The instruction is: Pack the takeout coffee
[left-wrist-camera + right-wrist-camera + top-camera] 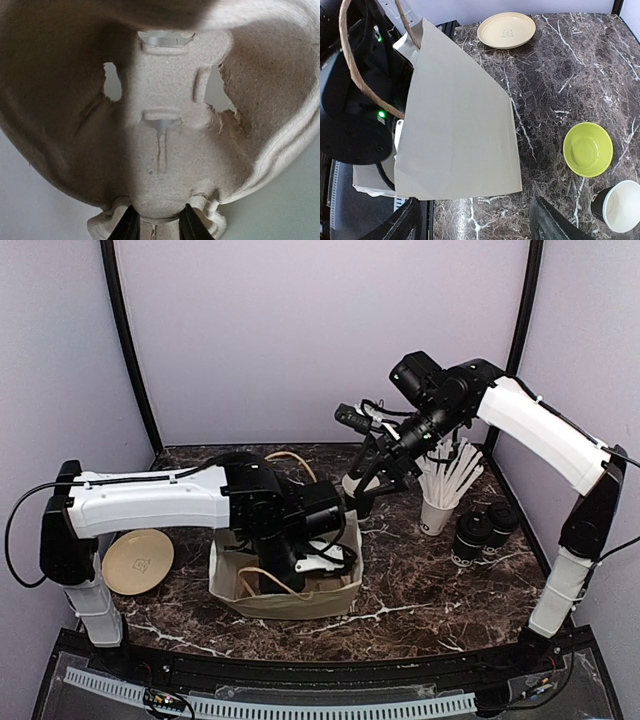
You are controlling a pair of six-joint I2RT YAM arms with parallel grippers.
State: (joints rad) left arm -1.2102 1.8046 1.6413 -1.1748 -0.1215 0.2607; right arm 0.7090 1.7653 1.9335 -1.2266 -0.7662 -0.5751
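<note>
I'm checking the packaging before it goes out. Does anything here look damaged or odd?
Yes. The pulp cup carrier held in the left gripper looks torn: the opening at the right of the left wrist view has a ragged, frayed edge, unlike the cleaner cutout opposite.

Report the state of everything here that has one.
paper bag, standing open.
cup carrier, clamped at its narrow middle.
left gripper, shut on the cup carrier.
right gripper, open, empty.
lidded coffee cups, upright, closed.
unlidded coffee cup, upright, open.
green bowl, empty.
plate, empty.
white cup, holding straws.
</note>
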